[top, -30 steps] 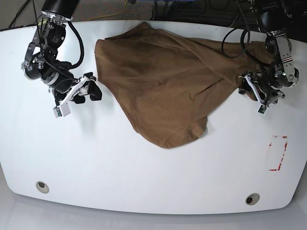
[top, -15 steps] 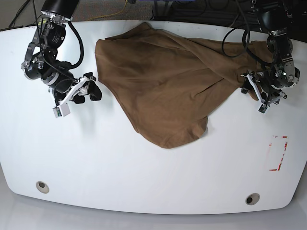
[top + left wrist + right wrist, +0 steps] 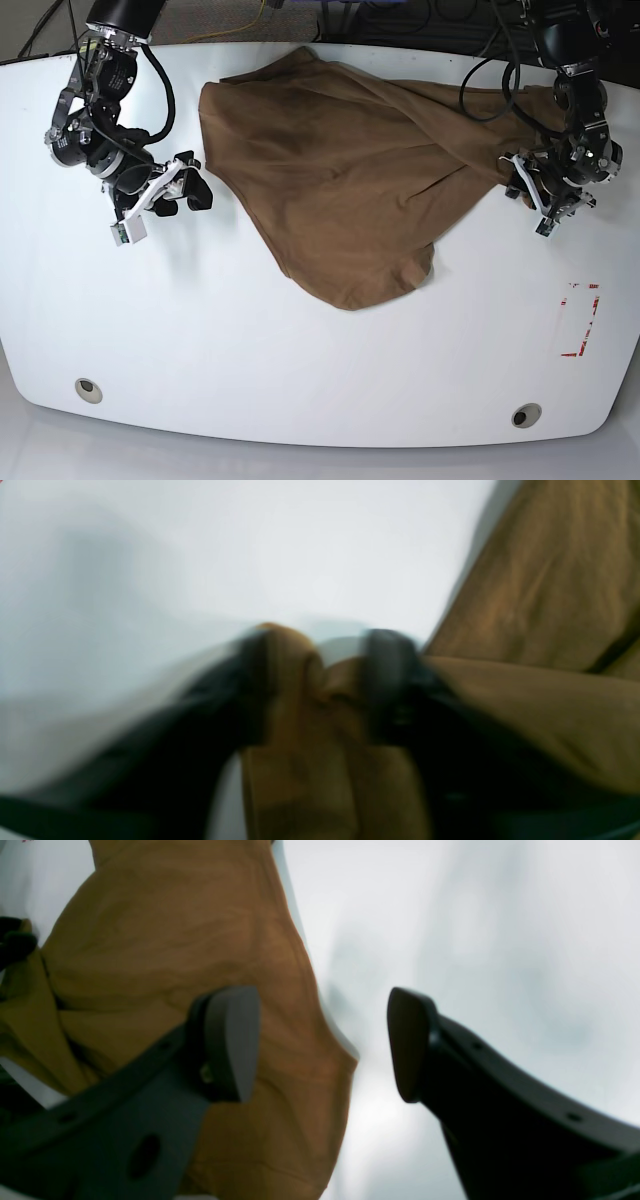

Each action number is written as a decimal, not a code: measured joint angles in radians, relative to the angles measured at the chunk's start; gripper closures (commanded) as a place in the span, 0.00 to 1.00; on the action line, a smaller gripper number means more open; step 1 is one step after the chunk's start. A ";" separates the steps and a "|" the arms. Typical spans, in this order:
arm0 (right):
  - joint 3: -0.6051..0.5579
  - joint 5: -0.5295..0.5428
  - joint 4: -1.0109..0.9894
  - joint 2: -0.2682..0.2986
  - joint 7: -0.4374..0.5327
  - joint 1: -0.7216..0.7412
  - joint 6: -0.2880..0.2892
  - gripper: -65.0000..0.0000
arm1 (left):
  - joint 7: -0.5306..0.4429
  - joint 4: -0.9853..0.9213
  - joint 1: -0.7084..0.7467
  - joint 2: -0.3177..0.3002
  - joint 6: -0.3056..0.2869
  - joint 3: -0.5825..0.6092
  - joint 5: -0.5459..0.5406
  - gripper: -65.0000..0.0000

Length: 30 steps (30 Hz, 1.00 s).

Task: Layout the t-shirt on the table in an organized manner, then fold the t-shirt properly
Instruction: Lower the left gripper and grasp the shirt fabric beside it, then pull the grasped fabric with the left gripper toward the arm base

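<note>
The left tool [image 3: 320, 680] is seen closing on a bunched edge of the t-shirt [image 3: 340, 180], which is spread crumpled across the far middle of the table [image 3: 300, 370]. The right tool [image 3: 322, 1040] is held wide apart, empty, beside the cloth.

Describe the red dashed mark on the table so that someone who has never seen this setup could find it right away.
Start at the big white table and pass the brown t-shirt toward the base view's right edge. There, nearer the front than the shirt, sits the red dashed rectangle. It is the only red marking; the two round grey holes are grey.
</note>
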 measured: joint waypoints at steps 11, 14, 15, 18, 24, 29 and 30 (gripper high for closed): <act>0.000 0.000 0.000 0.000 0.000 0.000 0.000 0.40 | 0.003 0.000 0.000 0.000 0.000 0.000 0.008 0.97; 0.000 0.000 0.000 0.000 0.000 0.000 0.000 0.40 | 0.009 0.009 0.002 0.000 0.000 0.000 0.009 0.97; 0.000 0.000 0.000 0.000 0.000 0.000 0.000 0.40 | 0.016 0.018 0.003 0.001 0.000 0.000 0.013 0.97; 0.000 0.000 0.000 0.000 0.000 0.000 0.000 0.40 | 0.027 0.055 0.010 0.003 0.000 0.000 0.023 0.97; 0.000 0.000 0.000 0.000 0.000 0.000 0.000 0.40 | 0.036 0.151 0.010 0.026 0.001 -0.005 0.023 0.97; 0.000 0.000 0.000 0.000 0.000 0.000 0.000 0.40 | 0.035 0.257 0.019 0.032 0.000 -0.004 0.019 0.97; 0.000 -0.001 0.000 0.000 0.000 -0.001 0.000 0.40 | 0.034 0.273 0.023 0.032 0.000 -0.004 0.019 0.97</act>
